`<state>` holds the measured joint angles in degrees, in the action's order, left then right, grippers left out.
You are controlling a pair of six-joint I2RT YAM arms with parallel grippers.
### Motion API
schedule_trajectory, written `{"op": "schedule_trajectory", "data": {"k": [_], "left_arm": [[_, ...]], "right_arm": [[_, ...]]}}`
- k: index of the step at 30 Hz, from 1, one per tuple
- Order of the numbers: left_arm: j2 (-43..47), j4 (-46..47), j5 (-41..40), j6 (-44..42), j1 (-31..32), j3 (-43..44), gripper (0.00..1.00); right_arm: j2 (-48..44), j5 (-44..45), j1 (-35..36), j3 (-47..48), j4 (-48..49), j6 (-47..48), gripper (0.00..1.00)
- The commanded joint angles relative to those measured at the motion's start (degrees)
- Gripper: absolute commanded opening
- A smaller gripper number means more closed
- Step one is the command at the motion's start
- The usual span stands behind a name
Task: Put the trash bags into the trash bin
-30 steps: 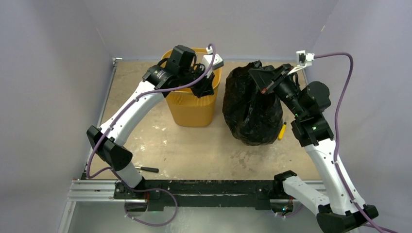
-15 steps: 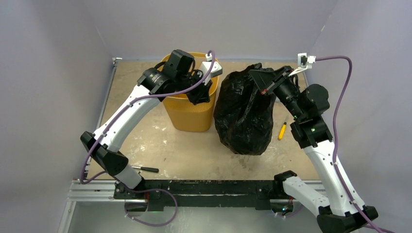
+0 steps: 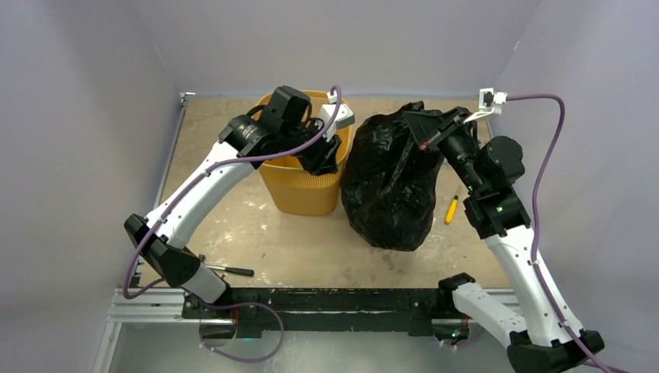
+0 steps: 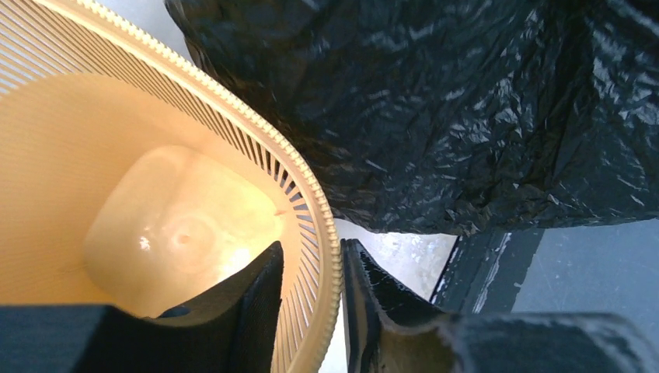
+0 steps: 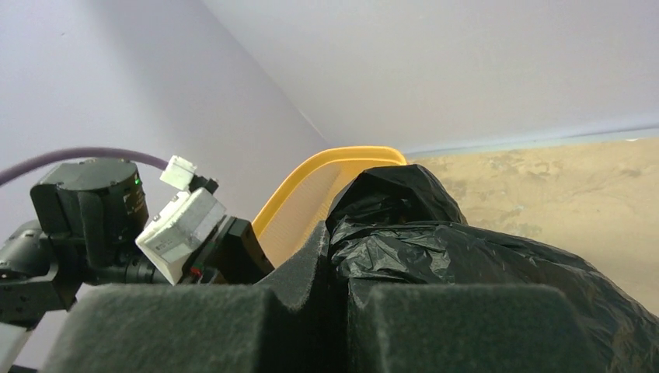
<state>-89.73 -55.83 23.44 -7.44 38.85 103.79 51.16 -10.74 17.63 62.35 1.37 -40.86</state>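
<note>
Overhead, the orange-yellow trash bin (image 3: 299, 186) stood upright on the counter (image 3: 303, 245), toward the far left. The left fingers (image 4: 252, 299) straddled its right rim, one inside the mesh wall and one outside. They stood slightly apart, with a sliver of mesh showing beside the inner one. The right fingers (image 5: 194, 326) were pressed together on a fold of wrinkled film at the top of the black trash bag (image 3: 388, 194), holding it up. The bag's bulk hung just right of the bin, close against its wall and outside the rim. A yellow-handled screwdriver (image 3: 449, 210) lay on the counter beside the bag.
</note>
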Motion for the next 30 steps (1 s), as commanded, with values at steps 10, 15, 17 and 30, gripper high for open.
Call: {"op": "schedule_trajectory", "data": {"k": [10, 15, 17, 30], "left_arm": [[10.21, 26.79, 0.19, 14.63, 0.87, -12.25, 0.54], [7.58, 28.97, -1.56, 14.66, 8.08, -11.46, 0.59], [6.08, 30.27, -3.65, 15.63, 11.24, -11.92, 0.61], [5.22, 44.69, -10.87, 23.02, 20.54, -21.78, 0.80]], "right_arm": [[-3.00, 18.71, 0.04, 2.91, -11.22, 7.86, 0.08], [-4.07, 25.69, 0.04, 2.85, -16.27, 8.62, 0.08], [-4.38, 27.82, 0.04, 3.36, -17.35, 9.22, 0.08], [-1.90, 45.55, -0.22, 8.31, -24.35, 16.86, 0.08]]}}
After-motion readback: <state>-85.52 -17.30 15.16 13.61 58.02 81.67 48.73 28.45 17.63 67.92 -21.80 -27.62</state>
